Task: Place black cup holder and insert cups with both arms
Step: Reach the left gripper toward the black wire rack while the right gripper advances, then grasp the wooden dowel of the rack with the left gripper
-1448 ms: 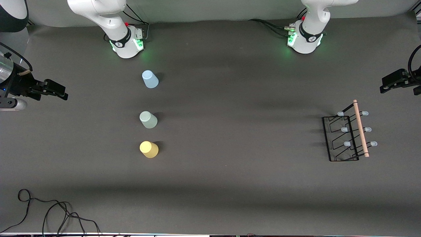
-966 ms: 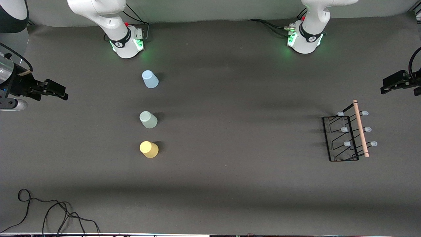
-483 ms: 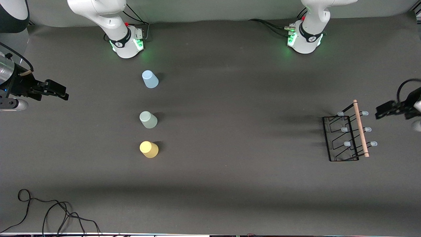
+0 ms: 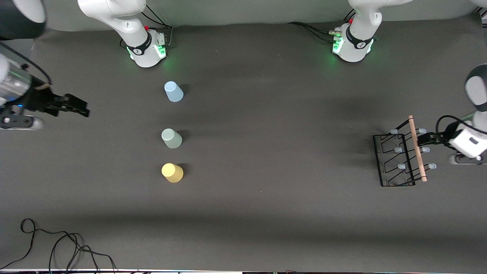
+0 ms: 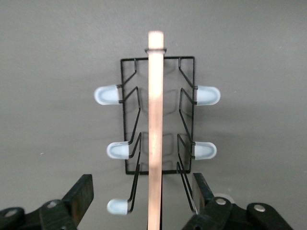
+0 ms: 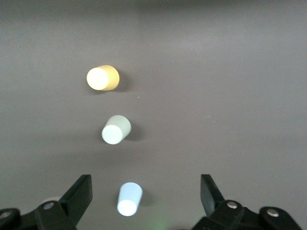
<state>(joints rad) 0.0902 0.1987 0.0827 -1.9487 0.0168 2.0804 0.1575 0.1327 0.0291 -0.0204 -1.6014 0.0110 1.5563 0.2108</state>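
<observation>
Front view first: the dark grey bench [image 4: 266,114] carries three upturned tumblers in a line toward the right arm's end. The light blue cup [image 4: 173,91] sits nearest the bases, the pale green cup [image 4: 171,138] in the middle, the yellow cup [image 4: 172,172] nearest the camera, each well apart from its neighbour. Toward the left arm's end stands the black cup holder [image 4: 399,156], its wooden rod handle [image 4: 417,148] on top and pale blue-capped pegs [image 4: 425,149] sticking out on both sides. The left end effector [image 4: 428,137] hangs just beside the handle, over the pegs on the outer side. The right end effector [image 4: 78,108] hangs over bare bench at its own end, well clear of the cups. A loose black cable [image 4: 57,243] curls at the bench corner nearest the camera, at the right arm's end, away from everything.

Left wrist view: here's what the front camera can't give, the fingers [image 5: 79,194] spread wide, one on each side of the rod [image 5: 155,129], nothing between them touched. The wire rack [image 5: 158,115] sits directly below, five capped pegs plain and a sixth half hidden by a finger.

Right wrist view: fingers [image 6: 79,194] spread wide and holding nothing. The blue tumbler [image 6: 129,199] lies between them down on the bench, then the green tumbler [image 6: 116,130] and the yellow tumbler [image 6: 102,78] in line, nothing blocking the way.
</observation>
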